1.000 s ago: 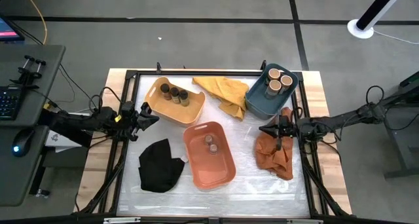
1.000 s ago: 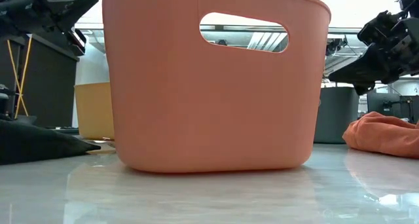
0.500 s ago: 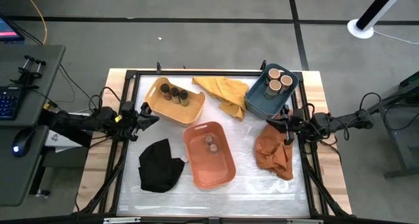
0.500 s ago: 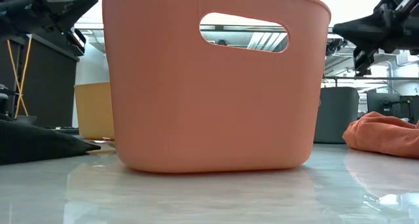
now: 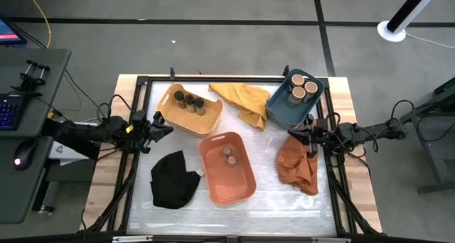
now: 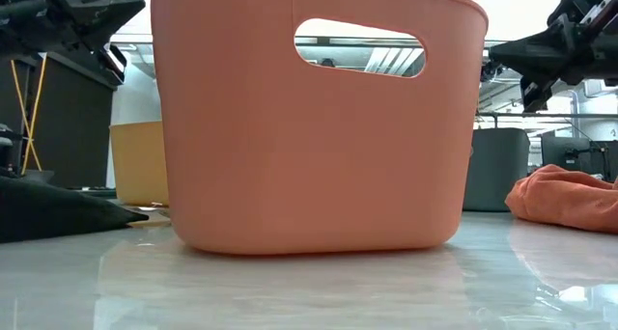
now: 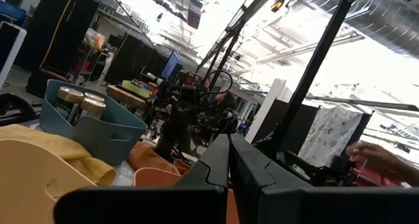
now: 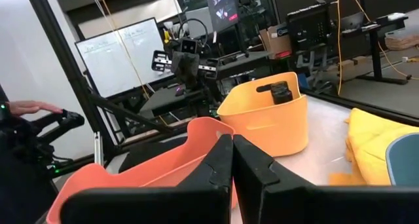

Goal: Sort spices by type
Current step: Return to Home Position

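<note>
The left arm [image 5: 85, 133] stretches in level from the left edge of the high view. Its left hand [image 5: 159, 126] sits left of centre and points inward, fingers pressed together. The right arm [image 5: 377, 128] comes in level from the right edge. The right hand [image 5: 293, 136] sits right of centre, fingers closed tip to tip. In the low view both hands hang at the upper corners.

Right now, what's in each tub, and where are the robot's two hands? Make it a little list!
Yellow tub: three dark jars
Orange tub: two brownish jars
Blue tub: three tan-topped jars
Left gripper: shut, empty, beside yellow tub
Right gripper: shut, empty, raised near orange cloth
</note>
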Motion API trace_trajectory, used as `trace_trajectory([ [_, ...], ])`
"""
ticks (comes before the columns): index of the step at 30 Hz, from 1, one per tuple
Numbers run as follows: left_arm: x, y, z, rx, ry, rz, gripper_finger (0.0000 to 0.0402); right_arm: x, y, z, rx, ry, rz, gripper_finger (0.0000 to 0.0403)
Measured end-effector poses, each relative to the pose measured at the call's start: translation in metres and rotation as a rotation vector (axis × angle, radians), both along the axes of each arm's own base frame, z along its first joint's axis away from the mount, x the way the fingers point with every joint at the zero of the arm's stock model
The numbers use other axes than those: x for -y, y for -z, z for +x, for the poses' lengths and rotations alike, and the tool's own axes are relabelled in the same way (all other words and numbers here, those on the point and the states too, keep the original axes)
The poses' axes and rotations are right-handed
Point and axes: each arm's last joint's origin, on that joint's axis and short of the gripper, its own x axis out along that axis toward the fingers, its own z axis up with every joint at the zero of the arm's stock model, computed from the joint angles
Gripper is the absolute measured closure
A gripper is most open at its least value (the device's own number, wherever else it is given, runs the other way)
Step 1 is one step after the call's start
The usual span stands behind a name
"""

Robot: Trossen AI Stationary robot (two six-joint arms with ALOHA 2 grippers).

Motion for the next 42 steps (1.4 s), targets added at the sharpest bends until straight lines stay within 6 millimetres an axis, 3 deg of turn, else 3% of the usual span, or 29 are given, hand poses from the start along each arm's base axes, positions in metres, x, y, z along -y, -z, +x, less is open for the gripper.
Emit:
trace_trajectory([
  [18, -0.003, 0.004, -0.001, -0.019, -0.025, 0.002, 0.0402, 0.0, 0.003, 0.0, -0.029, 0.001, -0.007, 0.0402],
  [27, -0.013, 0.005, -0.001, -0.028, -0.142, 0.001, 0.0402, 0.001, 0.004, 0.0, -0.086, 0.042, -0.295, 0.0402],
  [33, -0.019, 0.005, -0.002, -0.028, -0.197, 0.0, 0.0401, 0.001, 0.004, 0.0, -0.124, 0.063, -0.577, 0.0402],
  [42, -0.033, 0.005, -0.005, -0.028, -0.351, -0.002, 0.0402, 0.001, 0.005, 0.0, -0.131, 0.066, -0.625, 0.0402],
])
